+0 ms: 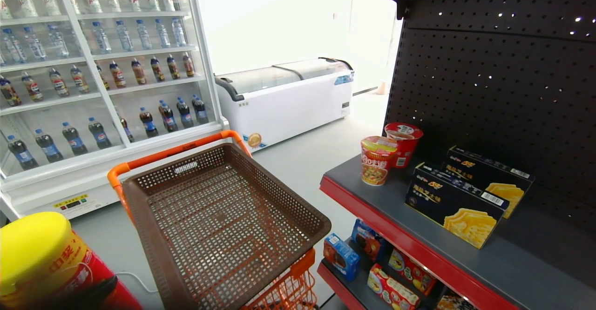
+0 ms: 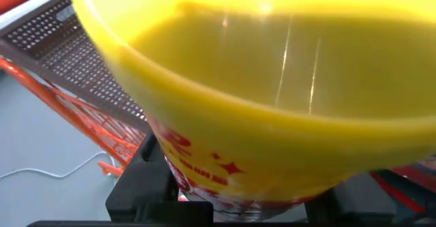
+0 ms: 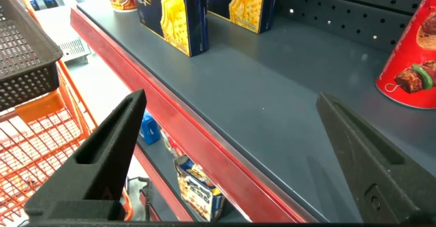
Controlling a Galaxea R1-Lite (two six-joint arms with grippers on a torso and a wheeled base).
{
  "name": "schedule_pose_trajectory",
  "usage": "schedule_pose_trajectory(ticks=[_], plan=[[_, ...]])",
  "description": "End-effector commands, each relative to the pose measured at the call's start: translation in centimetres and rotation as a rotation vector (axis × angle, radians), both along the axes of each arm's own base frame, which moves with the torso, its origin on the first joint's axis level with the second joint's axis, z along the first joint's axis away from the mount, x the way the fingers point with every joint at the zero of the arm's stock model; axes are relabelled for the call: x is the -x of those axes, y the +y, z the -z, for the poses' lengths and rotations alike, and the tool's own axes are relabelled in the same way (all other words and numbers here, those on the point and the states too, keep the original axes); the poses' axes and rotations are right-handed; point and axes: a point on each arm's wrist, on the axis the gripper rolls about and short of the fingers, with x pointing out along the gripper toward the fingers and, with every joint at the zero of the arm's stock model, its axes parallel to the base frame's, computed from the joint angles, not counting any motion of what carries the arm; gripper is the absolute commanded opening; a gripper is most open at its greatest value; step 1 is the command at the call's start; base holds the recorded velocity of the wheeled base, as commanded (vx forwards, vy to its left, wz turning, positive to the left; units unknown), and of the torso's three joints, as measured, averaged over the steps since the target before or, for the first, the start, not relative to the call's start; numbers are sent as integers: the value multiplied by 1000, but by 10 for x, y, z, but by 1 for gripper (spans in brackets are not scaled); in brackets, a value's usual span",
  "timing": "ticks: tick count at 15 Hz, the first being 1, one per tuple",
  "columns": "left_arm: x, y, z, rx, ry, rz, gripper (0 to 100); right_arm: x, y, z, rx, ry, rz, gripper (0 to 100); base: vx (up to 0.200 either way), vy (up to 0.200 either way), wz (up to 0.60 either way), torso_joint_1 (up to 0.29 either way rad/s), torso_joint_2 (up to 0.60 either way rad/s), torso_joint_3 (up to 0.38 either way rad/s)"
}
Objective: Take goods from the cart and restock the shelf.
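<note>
Yellow-lidded red canister (image 1: 39, 254) is clamped in the left tool (image 2: 231, 201), low beside the cart (image 1: 223, 217). Right tool (image 3: 231, 152) is released, spread wide above the shelf (image 3: 272, 97) edge; 2 boxes (image 3: 174, 16) stand farther along it.

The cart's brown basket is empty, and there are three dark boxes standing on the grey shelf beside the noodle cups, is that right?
Not quite. The head view shows two dark boxes, not three. The rest holds: they stand on the grey shelf beside the noodle cups, and the cart's brown basket is empty.
</note>
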Motion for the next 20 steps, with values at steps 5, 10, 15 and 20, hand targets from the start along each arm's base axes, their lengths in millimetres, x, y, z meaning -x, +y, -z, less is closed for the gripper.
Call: schedule_pose_trajectory(ticks=[5, 10, 15, 20], plan=[[6, 5, -7, 81, -42, -55, 0, 0, 0, 0, -1, 2, 0, 100, 0, 0, 0, 0, 0, 0], [10, 6, -1, 86, -55, -55, 0, 0, 0, 0, -1, 2, 0, 100, 0, 0, 0, 0, 0, 0], [16, 9, 8, 83, -59, -80, 0, 0, 0, 0, 1, 2, -5, 100, 0, 0, 0, 0, 0, 0], [17, 9, 20, 75, -16, -75, 0, 0, 0, 0, 1, 2, -5, 100, 0, 0, -600, 4, 1, 4]])
